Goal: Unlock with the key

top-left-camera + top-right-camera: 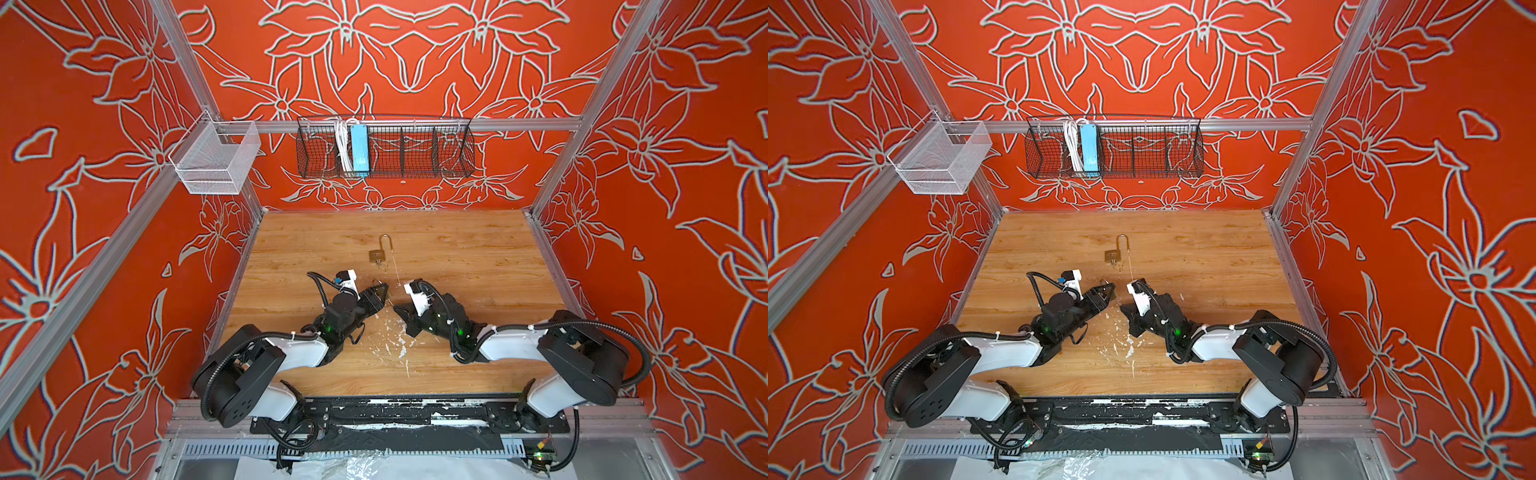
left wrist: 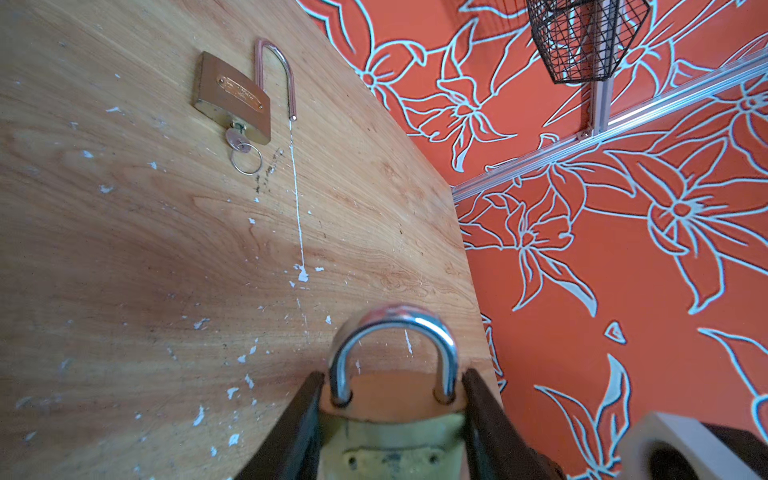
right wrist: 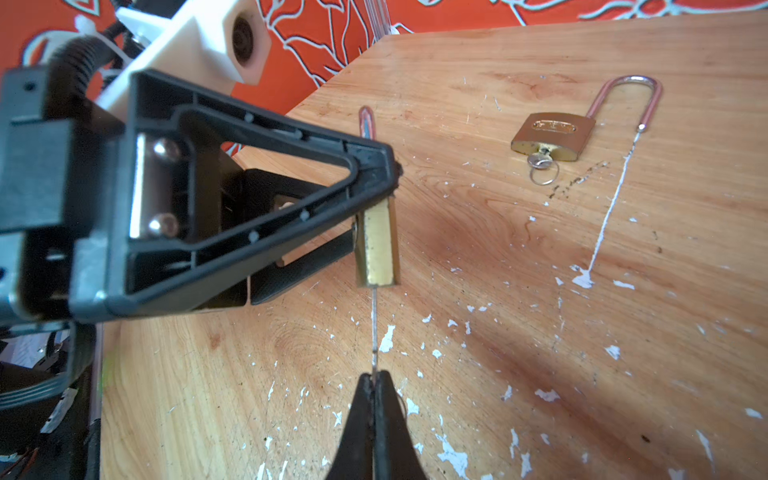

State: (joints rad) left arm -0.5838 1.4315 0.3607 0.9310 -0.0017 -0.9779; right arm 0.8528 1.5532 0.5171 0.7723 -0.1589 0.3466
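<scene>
My left gripper point(image 2: 392, 378) is shut on a brass padlock point(image 2: 392, 415) with a closed silver shackle point(image 2: 395, 332), one finger on each side of its body. It holds the padlock point(image 3: 376, 245) a little above the table. My right gripper point(image 3: 375, 376) is shut on a thin key point(image 3: 375, 328), seen edge-on. The key's blade runs straight up to the padlock's underside and meets it. In both top views the left gripper point(image 1: 384, 291) and right gripper point(image 1: 397, 308) face each other tip to tip at the table's middle.
A second brass padlock point(image 1: 376, 255) point(image 2: 232, 97) lies farther back, its long shackle open and a key with a ring point(image 2: 237, 139) in its keyhole. White flecks mark the wooden table point(image 1: 478, 257). A black wire basket point(image 1: 415, 149) and a white mesh basket point(image 1: 216, 162) hang on the walls.
</scene>
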